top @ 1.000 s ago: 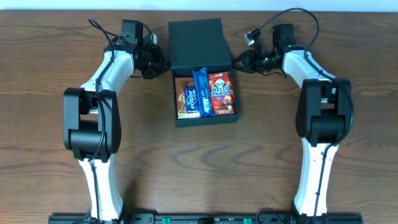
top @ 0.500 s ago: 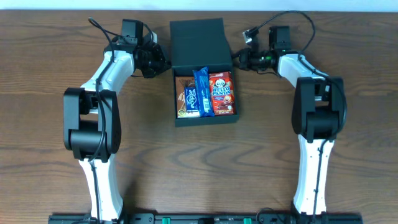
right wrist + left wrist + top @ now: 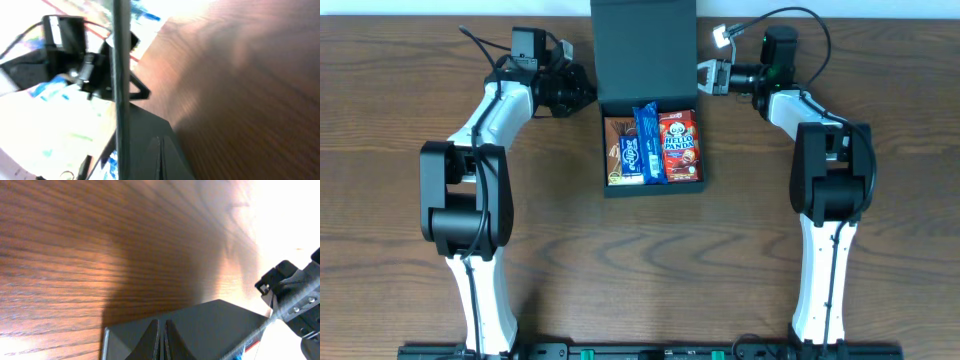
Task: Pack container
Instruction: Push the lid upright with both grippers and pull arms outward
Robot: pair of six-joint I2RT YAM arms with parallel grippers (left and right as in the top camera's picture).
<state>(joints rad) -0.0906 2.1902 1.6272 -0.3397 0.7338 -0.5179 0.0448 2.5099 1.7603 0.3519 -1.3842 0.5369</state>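
Observation:
The container (image 3: 653,190) is a dark teal-grey box at the table's middle, its flap lid (image 3: 642,50) tilted up at the far side. Inside lie a brown packet (image 3: 618,152), a blue packet (image 3: 649,145) and a red Hello Panda packet (image 3: 680,147). My left gripper (image 3: 587,91) is shut, its tips at the lid's left edge. The left wrist view shows the closed left gripper (image 3: 162,341) against the lid's dark face (image 3: 210,330). My right gripper (image 3: 704,78) is shut at the lid's right edge. In the right wrist view the closed right gripper (image 3: 160,160) lies on the lid (image 3: 145,135).
Bare brown wooden table (image 3: 400,200) spreads to both sides and in front of the box. Both arm bases (image 3: 465,215) stand at the near left and right. A cable loops above the right wrist (image 3: 800,20).
The lid has swung up from lying back to more upright. Both shut grippers moved toward the far edge with it, the right one in against the lid's side.

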